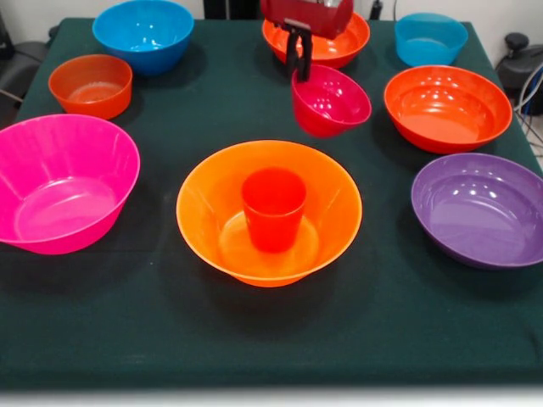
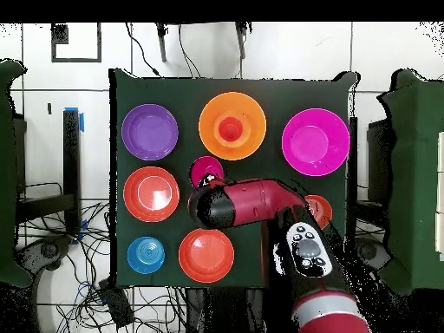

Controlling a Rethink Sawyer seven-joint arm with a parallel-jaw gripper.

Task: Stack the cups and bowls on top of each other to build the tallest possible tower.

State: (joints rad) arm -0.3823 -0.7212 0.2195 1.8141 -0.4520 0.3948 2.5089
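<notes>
Jaws pinching the far rim of the tilted magenta bowl (image 1: 331,100), lifted off the counter (image 1: 127,322), with the tower (image 1: 269,212) of orange bowl and cup (image 1: 273,208) lying toward the camera, slightly left.

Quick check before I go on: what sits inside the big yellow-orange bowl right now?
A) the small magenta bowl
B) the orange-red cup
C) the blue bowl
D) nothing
B: the orange-red cup stands upright in the middle of the yellow-orange bowl; the small magenta bowl hangs tilted at the hand, farther back.
</notes>
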